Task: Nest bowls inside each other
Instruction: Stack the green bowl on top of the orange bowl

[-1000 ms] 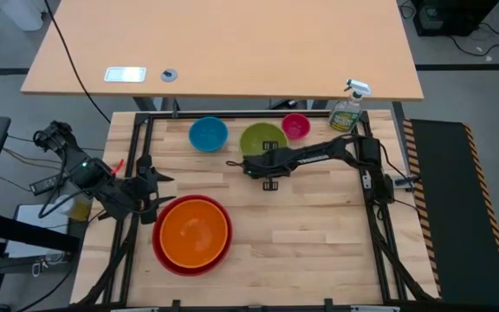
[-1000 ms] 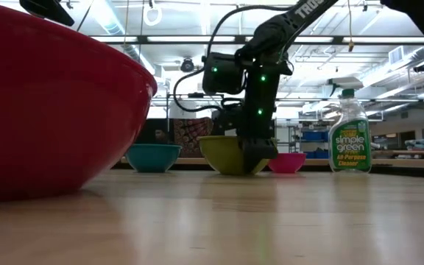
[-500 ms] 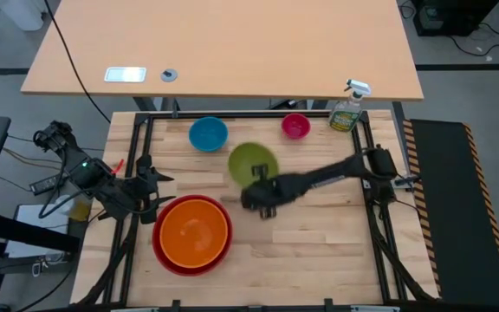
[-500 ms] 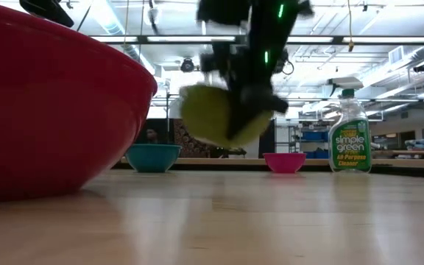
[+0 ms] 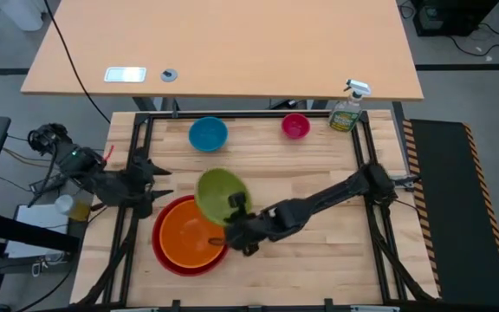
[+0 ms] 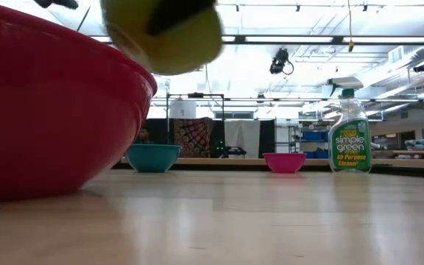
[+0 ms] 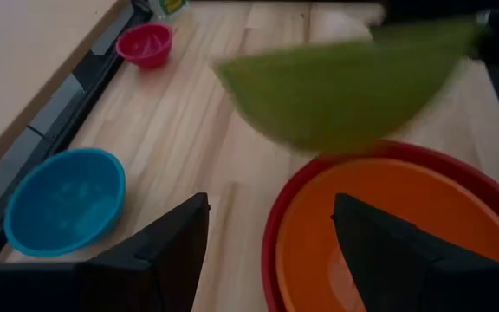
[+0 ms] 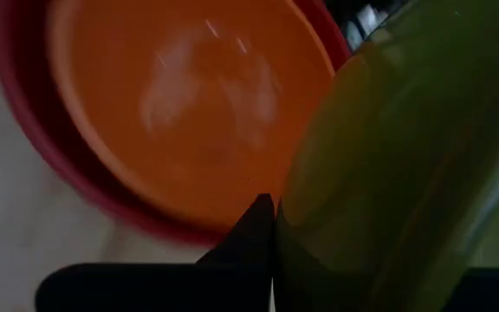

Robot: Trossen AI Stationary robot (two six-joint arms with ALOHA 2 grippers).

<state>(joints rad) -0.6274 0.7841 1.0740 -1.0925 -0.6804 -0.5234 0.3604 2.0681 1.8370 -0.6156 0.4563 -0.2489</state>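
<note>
Right gripper [image 5: 235, 211] has its jaws pinched tight on the rim of the green bowl [image 5: 220, 192], and the bowl is up in the air, tilted, hanging over the far right edge of the orange bowl [image 5: 191, 234]. From table level you only catch the green bowl's underside at the top of the shot, well clear of the wood. The orange one already sits nested inside the big red bowl [image 5: 165, 257], near the front left of the table [image 5: 319, 251]. The left gripper [image 5: 156, 182] is parked just beyond that red/orange pair on the left side, jaws spread wide, holding nothing; its own camera looks past both dark fingers [image 7: 158, 260] at the stack with the green bowl floating above it. Further back, the blue bowl [image 5: 208, 134] and the little pink bowl [image 5: 295, 126] sit apart from each other along the far edge, both upright and on their own. A spray bottle [image 5: 347, 111] of green cleaner stands at the far right corner, just beside the pink bowl's side of the table.
</note>
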